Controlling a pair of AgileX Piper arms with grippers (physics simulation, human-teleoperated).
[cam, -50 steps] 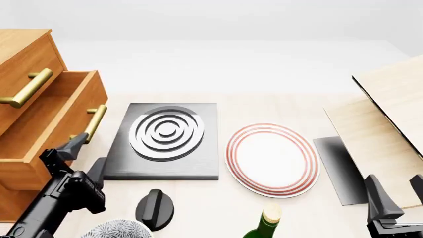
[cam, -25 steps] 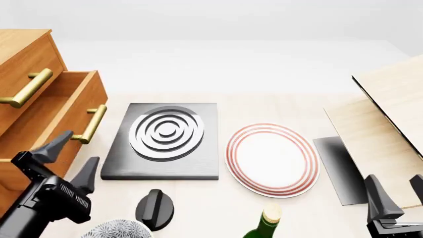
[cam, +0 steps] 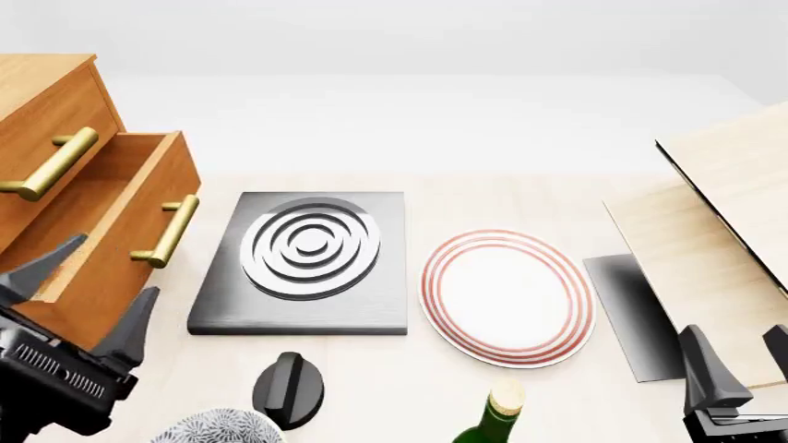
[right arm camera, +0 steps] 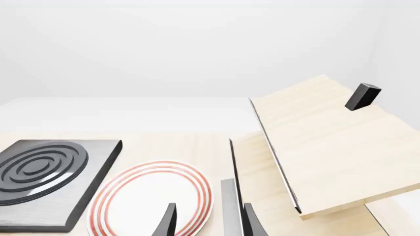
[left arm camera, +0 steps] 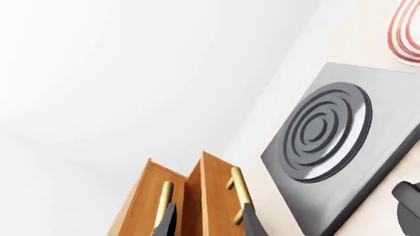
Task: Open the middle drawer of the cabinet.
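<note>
The large orange-brown wooden cabinet [cam: 43, 101] fills the upper left of the front view and runs off the left edge. Its middle drawer [cam: 117, 231], an orange-brown wooden box with a brass bar handle [cam: 169, 231], stands pulled well out of the cabinet front, its open top showing, just left of the hob. Above it the top drawer's brass handle [cam: 52, 163] sits further back.

At the right edge of the front view lie the pale light-wood boards [cam: 721, 212], stacked at a slant with a dark grey panel [cam: 634, 314] beside them.

Left of centre is the dark grey square hob plate with raised concentric rings [cam: 308, 263]. Just right of it, apart from it, lies the round white plate with red rim rings [cam: 507, 297].

The left gripper [cam: 84, 291] sits at the lower left of the front view, below and in front of the middle drawer, its two dark fingers spread wide and holding nothing, clear of the handle. The right gripper [cam: 733, 365] shows at the lower right corner; its fingers stand apart with nothing between them.

Along the bottom edge are a black round knob [cam: 290, 388], the top of a green glass bottle with a cork [cam: 499, 415], and a patterned grey-white bowl rim [cam: 221, 427].
</note>
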